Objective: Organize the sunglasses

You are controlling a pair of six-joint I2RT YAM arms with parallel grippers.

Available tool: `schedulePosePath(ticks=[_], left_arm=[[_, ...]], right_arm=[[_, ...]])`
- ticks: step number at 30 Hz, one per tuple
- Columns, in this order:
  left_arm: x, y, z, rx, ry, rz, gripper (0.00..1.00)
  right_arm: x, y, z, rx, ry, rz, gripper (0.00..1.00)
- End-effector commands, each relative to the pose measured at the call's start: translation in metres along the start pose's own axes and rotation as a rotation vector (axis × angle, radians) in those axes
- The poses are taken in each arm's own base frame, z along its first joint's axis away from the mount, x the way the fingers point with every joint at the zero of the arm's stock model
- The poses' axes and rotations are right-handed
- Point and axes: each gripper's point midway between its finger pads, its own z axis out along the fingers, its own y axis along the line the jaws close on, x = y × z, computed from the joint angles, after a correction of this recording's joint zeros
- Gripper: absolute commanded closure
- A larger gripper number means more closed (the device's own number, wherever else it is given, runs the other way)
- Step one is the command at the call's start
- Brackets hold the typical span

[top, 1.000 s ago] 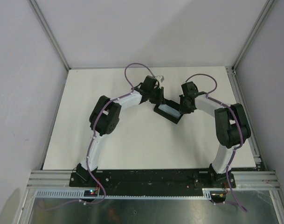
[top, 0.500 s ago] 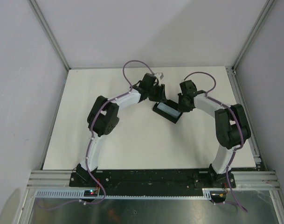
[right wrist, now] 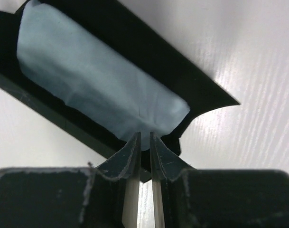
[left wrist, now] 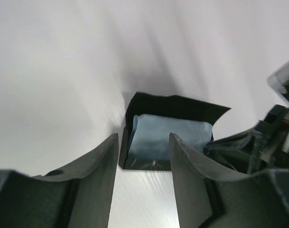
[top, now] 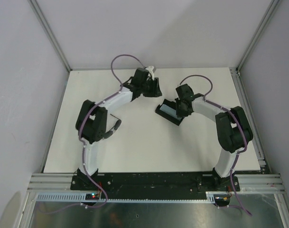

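Left pincer [left wrist: 144,140] gapes empty; right pincer [right wrist: 144,135] is nearly closed at the case [right wrist: 182,66] wall just ahead. Cloth [right wrist: 97,80] covers its inside; sunglasses lie outside, beside the left arm; case not yet shut.

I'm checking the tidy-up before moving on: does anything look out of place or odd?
The black case lies open and diagonal on the table, a rumpled light blue cloth filling it. The sunglasses lie outside it, on the table beside my left arm.

Lab rig: aluminium frame [top: 48,33], white panels [top: 153,33].
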Motion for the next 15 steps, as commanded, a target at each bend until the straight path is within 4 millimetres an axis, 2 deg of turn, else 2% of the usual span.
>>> schedulePosePath(ticks=[1,3,7,9,11,15], left_arm=[[-0.043,0.002,-0.065,-0.033,-0.136,-0.043,0.49],[-0.036,0.010,-0.080,-0.062,-0.143,-0.060,0.49],[-0.019,0.040,-0.109,-0.130,-0.148,-0.137,0.49],[-0.006,0.057,-0.121,-0.167,-0.144,-0.175,0.49],[0.018,0.074,-0.132,-0.211,-0.121,-0.204,0.47],[0.052,0.091,-0.151,-0.281,-0.098,-0.201,0.41]], right_arm=[[-0.001,0.027,-0.014,-0.072,-0.006,-0.017,0.83],[0.003,0.044,-0.019,-0.118,-0.005,-0.030,0.83],[0.005,0.074,-0.027,-0.204,-0.015,-0.050,0.82],[0.003,0.079,-0.029,-0.222,-0.022,-0.052,0.82],[-0.002,0.080,-0.032,-0.230,-0.035,-0.051,0.82],[-0.017,0.076,-0.041,-0.235,-0.070,-0.049,0.80]])
